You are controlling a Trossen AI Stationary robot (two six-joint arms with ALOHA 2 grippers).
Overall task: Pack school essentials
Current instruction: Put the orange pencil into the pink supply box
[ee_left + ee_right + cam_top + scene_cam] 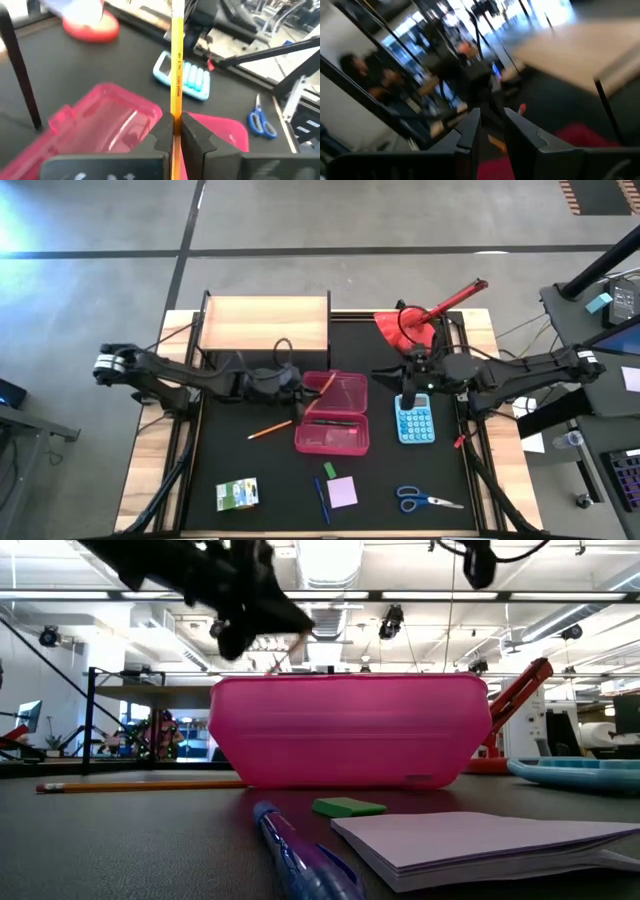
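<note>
**Pencil in the grip, pink case waiting below**

The left tool [176,131] is clamped tight on an orange pencil [177,65], which is held at a slant between its dark fingers [200,132]. From above, this tool [296,390] hovers over the left edge of the open pink case [334,412], so the step in hand looks like carrying a pencil to the case. The right tool [410,393] hangs over the light-blue calculator [415,423], its fingers a narrow gap apart with nothing between them that I can see.

Further out on the dark counter [230,450], a second orange pencil [270,430] lies beside the case. Nearer the front sit a small green eraser [330,470], a lilac sticky-note pad [342,491] with a blue pen [323,500] beside it, blue-handled scissors [425,500] and a little green-and-white box [237,494]. A red desk lamp [425,320] stands at the back.

Next, I would guess, the pencil must be tipped level and lowered into the case before the grip lets go; dropped at a slant, it may bounce out.
</note>
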